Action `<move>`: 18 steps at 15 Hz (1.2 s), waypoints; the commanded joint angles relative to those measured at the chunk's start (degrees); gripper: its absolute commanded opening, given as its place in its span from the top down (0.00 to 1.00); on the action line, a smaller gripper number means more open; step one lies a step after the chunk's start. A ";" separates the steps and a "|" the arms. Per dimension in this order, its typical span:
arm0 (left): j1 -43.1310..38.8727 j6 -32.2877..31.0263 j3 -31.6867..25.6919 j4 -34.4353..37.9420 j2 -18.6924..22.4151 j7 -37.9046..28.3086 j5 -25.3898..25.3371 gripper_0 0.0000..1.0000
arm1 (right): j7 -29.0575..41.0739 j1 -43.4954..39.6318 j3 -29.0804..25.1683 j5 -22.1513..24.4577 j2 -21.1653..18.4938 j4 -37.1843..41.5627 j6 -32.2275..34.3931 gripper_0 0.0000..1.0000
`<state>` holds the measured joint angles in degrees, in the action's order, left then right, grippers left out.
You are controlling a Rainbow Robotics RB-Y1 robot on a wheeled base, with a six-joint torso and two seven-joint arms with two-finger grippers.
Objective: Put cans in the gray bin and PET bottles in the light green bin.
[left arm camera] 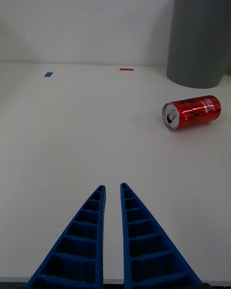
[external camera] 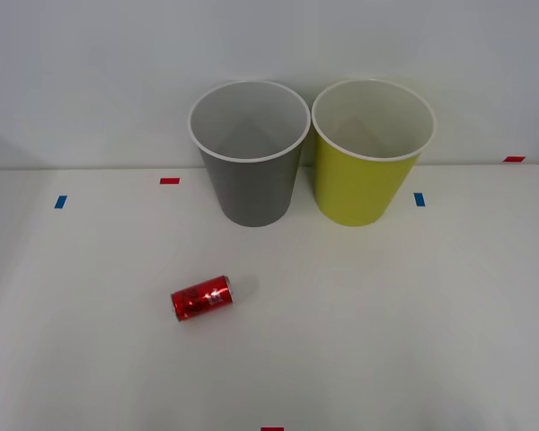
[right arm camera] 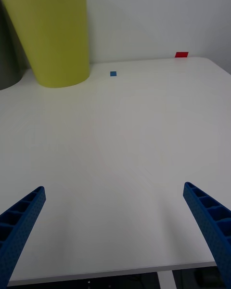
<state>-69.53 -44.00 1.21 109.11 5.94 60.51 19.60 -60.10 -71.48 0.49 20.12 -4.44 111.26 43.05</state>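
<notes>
red can (external camera: pixel 201 298) lies on white table (external camera: pixel 413 305); left gripper (left arm camera: pixel 111 189) closed, right gripper (right arm camera: pixel 114 197) spread wide.

Light was bright, soft and even across the white desk (external camera: pixel 413 341). The red can (external camera: pixel 200 298) threw a faint shadow toward 3 o'clock, and glints sparkled on its foil skin. The gray bin (external camera: pixel 251 184) dropped only a weak shade. Everything stayed sharp, without glare.

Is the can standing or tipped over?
Tipped: the can lies on its side on the table, its silver end facing sideways, in front of the gray bin.
</notes>
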 commanded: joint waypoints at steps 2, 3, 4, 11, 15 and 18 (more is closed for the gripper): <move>-0.43 -2.06 0.90 1.37 3.29 2.77 -1.15 0.89 | -0.01 0.29 0.04 0.01 0.05 0.10 -0.16 0.00; -0.43 -1.88 0.90 1.46 3.82 3.30 -1.32 0.67 | -0.01 0.29 0.04 0.01 0.05 0.10 -0.16 0.00; -0.43 -1.79 0.81 1.81 3.82 3.65 -1.59 0.44 | -0.01 0.29 0.04 0.01 0.05 0.10 -0.16 0.00; -0.61 -0.12 6.61 4.09 11.20 8.57 -12.40 0.00 | -0.01 0.29 0.04 0.01 0.05 0.10 -0.16 0.00; -0.61 -0.12 7.67 4.09 16.56 21.58 -12.40 0.00 | -0.01 0.29 0.04 0.01 0.05 0.10 -0.16 0.00; -0.61 -0.03 7.58 5.06 18.76 25.71 -14.07 0.00 | -0.01 0.29 0.04 0.01 0.05 0.10 -0.16 0.00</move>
<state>-70.10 -44.07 8.83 113.67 23.97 85.79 6.15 -60.11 -71.19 0.53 20.13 -4.39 111.36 42.89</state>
